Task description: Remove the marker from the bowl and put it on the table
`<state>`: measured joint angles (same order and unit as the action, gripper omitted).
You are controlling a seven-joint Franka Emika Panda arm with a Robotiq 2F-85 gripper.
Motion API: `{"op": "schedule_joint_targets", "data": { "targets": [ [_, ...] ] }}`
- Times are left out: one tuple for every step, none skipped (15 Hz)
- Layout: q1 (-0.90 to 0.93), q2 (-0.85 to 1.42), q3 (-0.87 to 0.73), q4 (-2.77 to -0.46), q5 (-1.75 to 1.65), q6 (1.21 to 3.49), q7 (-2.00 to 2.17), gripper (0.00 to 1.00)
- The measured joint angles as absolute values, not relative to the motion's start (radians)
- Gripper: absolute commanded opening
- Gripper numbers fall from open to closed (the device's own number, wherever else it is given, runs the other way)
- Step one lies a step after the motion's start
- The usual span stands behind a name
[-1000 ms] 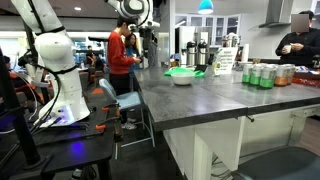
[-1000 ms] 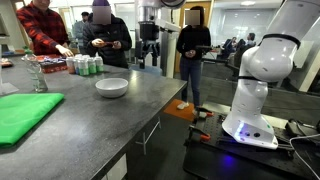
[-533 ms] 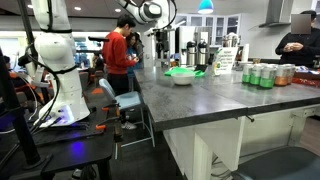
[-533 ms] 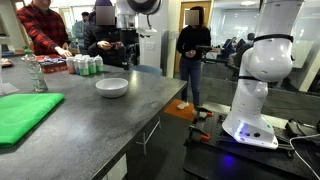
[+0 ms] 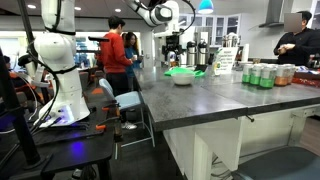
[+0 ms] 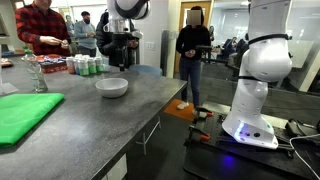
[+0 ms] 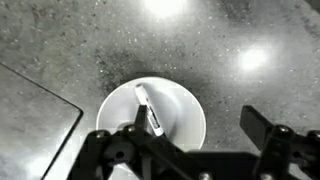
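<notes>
Dark grey speckled surface (image 7: 70, 40) carrying a white bowl (image 7: 190, 105); claw (image 7: 192, 128) poised above the bowl, its fingers spread apart and gripping nothing; white marker (image 7: 150, 112) with dark markings, lying slanted inside the bowl, left of its centre in the wrist view

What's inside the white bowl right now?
A marker lies slanted in the bowl, nothing else visible. The fingers cover the bowl's near edge, so that part is unseen.
</notes>
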<state>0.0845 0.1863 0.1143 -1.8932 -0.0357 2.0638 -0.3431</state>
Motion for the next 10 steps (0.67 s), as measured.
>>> {"op": "schedule_joint_targets", "data": {
  "targets": [
    [0.083,0.207,0.114,-1.876,-0.039,2.056,-0.394,1.00],
    [0.083,0.227,0.114,-1.861,-0.043,2.051,-0.435,1.00],
    [0.083,0.247,0.115,-1.848,-0.052,2.050,-0.464,1.00],
    [0.084,0.267,0.117,-1.837,-0.067,2.050,-0.481,1.00],
    [0.085,0.287,0.119,-1.826,-0.078,2.050,-0.490,1.00],
    [0.086,0.305,0.120,-1.815,-0.089,2.051,-0.491,1.00],
    [0.088,0.323,0.121,-1.805,-0.101,2.051,-0.491,1.00],
    [0.089,0.342,0.122,-1.794,-0.110,2.051,-0.491,1.00],
    [0.089,0.362,0.123,-1.780,-0.114,2.051,-0.491,1.00],
    [0.089,0.382,0.123,-1.763,-0.117,2.051,-0.491,1.00]
  ]
}}
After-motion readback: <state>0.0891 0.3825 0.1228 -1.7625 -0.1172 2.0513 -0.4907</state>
